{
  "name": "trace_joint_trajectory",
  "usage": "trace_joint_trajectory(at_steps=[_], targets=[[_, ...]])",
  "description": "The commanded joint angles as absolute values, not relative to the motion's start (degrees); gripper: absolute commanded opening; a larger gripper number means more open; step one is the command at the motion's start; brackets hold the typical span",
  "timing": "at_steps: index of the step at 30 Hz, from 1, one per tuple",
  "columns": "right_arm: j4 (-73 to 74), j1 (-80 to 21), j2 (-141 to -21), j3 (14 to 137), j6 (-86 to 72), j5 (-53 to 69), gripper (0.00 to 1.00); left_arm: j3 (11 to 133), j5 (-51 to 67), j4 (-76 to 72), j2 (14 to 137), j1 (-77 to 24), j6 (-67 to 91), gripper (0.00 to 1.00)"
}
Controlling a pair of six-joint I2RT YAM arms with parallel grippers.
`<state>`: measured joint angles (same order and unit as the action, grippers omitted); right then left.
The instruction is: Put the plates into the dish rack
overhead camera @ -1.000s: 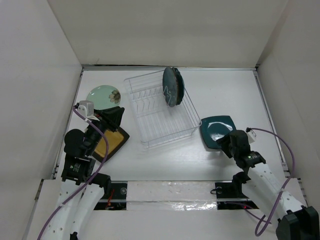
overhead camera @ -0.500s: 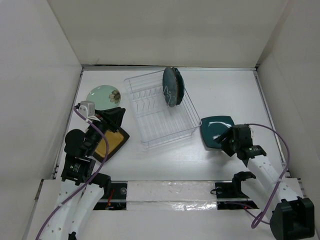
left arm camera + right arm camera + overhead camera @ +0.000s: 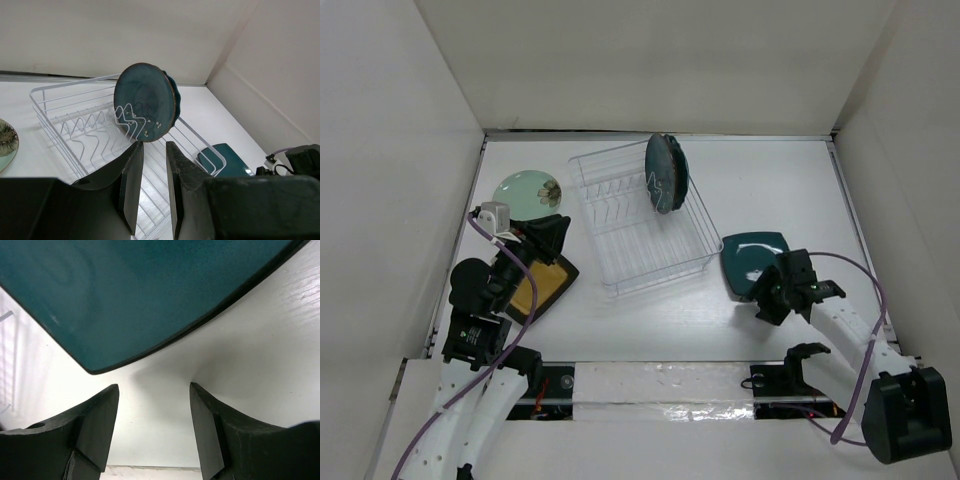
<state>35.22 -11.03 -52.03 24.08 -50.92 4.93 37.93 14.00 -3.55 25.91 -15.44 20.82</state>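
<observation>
Left arm (image 3: pixel 503 277) hides half the yellow plate (image 3: pixel 552 281).

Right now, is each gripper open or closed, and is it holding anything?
Left gripper: open only narrowly, holding nothing.
Right gripper: open wide, empty, just short of the rounded-square teal plate.

I see a white desk (image 3: pixel 770 180); the clear dish rack (image 3: pixel 630 240) sits skewed at mid-frame; a pale green patterned plate (image 3: pixel 523 190) lies flat at upper left; a mustard-yellow plate (image 3: pixel 548 285) lies below it; a rounded-square teal plate (image 3: pixel 752 258) lies right of the rack.
</observation>
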Motion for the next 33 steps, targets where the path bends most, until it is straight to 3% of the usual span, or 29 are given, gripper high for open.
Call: trace_joint_trajectory(at_steps=[1, 13, 19, 27, 33], targets=[[29.3, -9.0, -53.9, 24.8, -50.3, 2.2, 0.64, 39.7, 13.4, -5.5, 25.6, -15.8, 20.0, 0.22], [13.6, 1.9, -52.2, 21.1, -45.4, -3.6, 0.58, 39.6, 14.3, -6.1, 26.7, -15.8, 20.3, 0.22], [3.7, 9.5, -61.5, 21.9, -41.6, -0.5, 0.58, 39.2, 14.5, -6.2, 27.2, -15.8, 20.4, 0.22], [-5.3, 10.7, -67.8, 21.4, -44.7, 2.5, 0.61, 39.2, 14.7, -6.5, 27.7, -15.8, 20.6, 0.22], [-12.5, 13.6, -70.2, 21.1, -45.5, 9.3, 0.49, 39.2, 14.7, -6.6, 27.7, -15.8, 20.5, 0.22]])
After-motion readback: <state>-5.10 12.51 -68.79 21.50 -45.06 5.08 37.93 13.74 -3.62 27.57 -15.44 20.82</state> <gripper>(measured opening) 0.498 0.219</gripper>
